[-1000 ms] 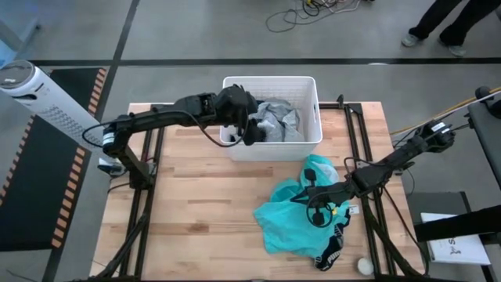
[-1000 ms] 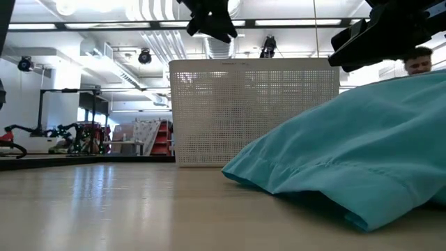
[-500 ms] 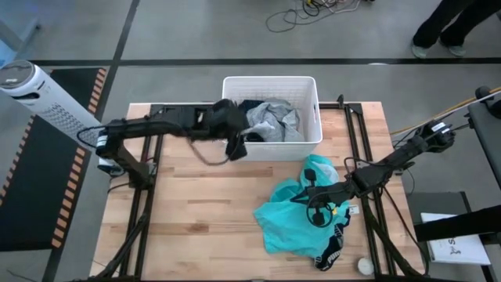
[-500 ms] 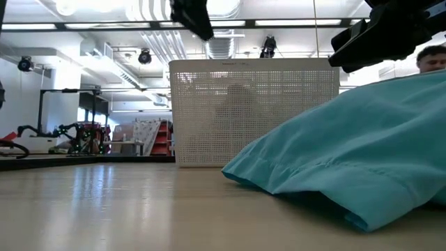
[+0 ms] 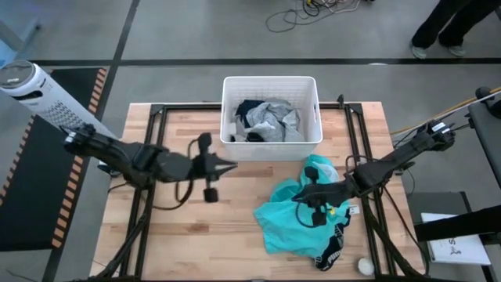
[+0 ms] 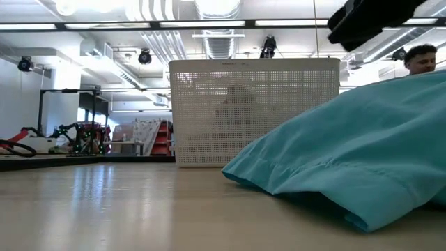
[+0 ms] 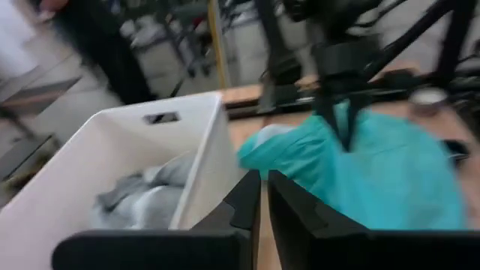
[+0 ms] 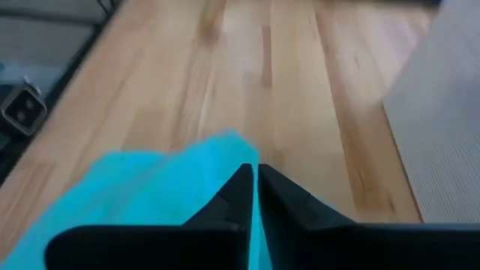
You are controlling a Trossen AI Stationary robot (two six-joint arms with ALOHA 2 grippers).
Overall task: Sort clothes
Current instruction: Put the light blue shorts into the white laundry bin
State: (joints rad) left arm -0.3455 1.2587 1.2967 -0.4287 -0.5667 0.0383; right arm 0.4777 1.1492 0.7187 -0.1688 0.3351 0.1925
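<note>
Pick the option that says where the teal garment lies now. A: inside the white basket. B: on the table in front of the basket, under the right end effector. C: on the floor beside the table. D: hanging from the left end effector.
B: the high view shows the teal garment spread on the table outside the white basket, with the right end effector over it.

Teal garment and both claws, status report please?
Left gripper shut, empty, beside basket. Right gripper shut over teal garment. Nothing blocking.
</note>
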